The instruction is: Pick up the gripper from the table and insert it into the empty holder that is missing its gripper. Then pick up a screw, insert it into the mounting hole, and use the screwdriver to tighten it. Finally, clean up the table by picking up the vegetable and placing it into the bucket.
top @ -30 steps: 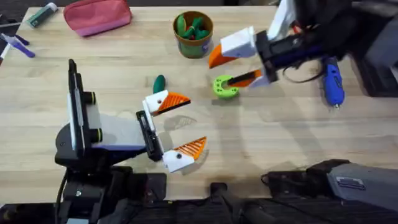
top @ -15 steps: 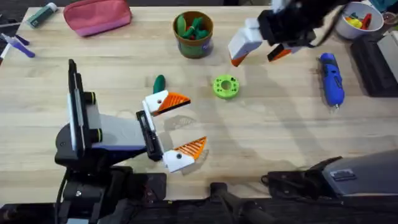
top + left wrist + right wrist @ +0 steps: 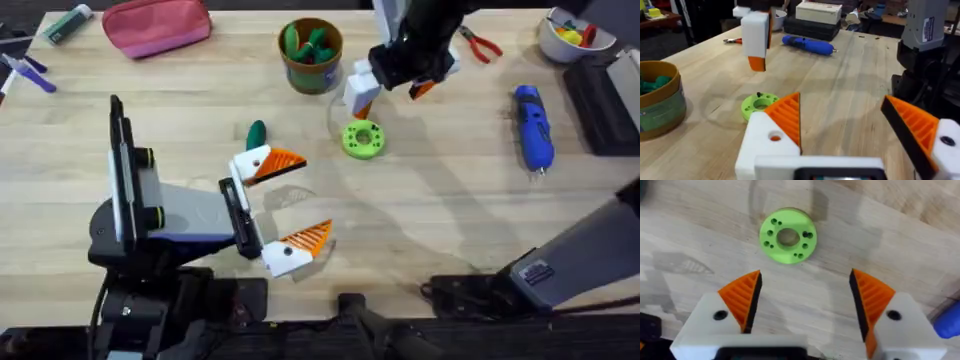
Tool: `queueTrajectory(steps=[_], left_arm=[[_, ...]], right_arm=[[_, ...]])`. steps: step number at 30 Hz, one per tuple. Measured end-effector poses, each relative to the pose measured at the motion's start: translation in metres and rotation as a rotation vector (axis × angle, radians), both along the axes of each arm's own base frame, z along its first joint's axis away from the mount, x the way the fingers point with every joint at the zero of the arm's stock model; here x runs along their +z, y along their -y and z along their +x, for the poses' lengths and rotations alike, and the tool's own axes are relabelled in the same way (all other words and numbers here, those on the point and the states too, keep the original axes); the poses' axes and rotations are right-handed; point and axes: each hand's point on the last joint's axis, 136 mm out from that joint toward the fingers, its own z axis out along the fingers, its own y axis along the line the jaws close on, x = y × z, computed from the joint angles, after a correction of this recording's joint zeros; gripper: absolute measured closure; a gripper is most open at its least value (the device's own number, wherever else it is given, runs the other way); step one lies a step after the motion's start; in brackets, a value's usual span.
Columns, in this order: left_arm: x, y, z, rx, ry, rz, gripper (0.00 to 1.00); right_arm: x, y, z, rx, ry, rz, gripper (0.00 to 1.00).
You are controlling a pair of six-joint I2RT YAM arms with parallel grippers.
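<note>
Vegetable first: the small dark green smooth oval toy vegetable [image 3: 256,131] lies on the light wooden tabletop [image 3: 450,210], left of the bright green flat plastic ring with holes [image 3: 362,139], which serves as the landmark. Behind and to the left of that ring stands the round tan-orange bucket with a bluish label band [image 3: 311,56], with green pieces showing inside it. The blue cylindrical powered screwdriver [image 3: 532,127] lies well to the right of the ring, its thin metal bit pointing toward the arms' bases. The right hand [image 3: 390,87] hangs just behind and above the ring with its 2 white fingers and orange ribbed pads spread wide and nothing between them; in the right wrist view the ring [image 3: 787,235] sits on the wood beyond the gap between the pads. The left hand [image 3: 288,198] is nearer the arms' bases than the ring and off to its left, close beside the vegetable, its 2 orange-tipped fingers also wide apart and holding nothing. Red-handled pliers [image 3: 482,44] rest behind and to the right of the ring, and a white bowl of yellow and red bits [image 3: 570,32] sits farther right still.
</note>
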Motion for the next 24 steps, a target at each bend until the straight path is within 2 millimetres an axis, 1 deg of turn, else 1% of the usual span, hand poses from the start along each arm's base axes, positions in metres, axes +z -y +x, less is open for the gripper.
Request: queueTrajectory(steps=[5, 8, 10, 13, 17, 20, 24], left_arm=[[0.000, 0.000, 0.000, 0.000, 0.000, 0.000, 0.015], [0.000, 0.000, 0.000, 0.000, 0.000, 0.000, 0.015], [0.000, 0.000, 0.000, 0.000, 0.000, 0.000, 0.016], [0.000, 0.000, 0.000, 0.000, 0.000, 0.000, 0.015], [0.000, 0.000, 0.000, 0.000, 0.000, 0.000, 0.015], [0.000, 0.000, 0.000, 0.000, 0.000, 0.000, 0.015], [0.000, 0.000, 0.000, 0.000, 0.000, 0.000, 0.015]], right_arm=[[-0.016, -0.003, 0.008, -0.007, -0.014, -0.013, 0.055], [-0.019, -0.007, 0.019, -0.018, 0.022, 0.007, 0.083], [-0.023, -0.006, 0.021, -0.030, 0.028, 0.012, 0.096], [-0.036, -0.002, 0.019, -0.046, 0.009, 0.011, 0.105], [-0.052, 0.002, 0.010, -0.060, -0.032, 0.007, 0.136], [-0.055, 0.001, 0.011, -0.061, -0.027, 0.016, 0.147], [-0.056, -0.002, 0.015, -0.064, -0.014, 0.026, 0.187]])
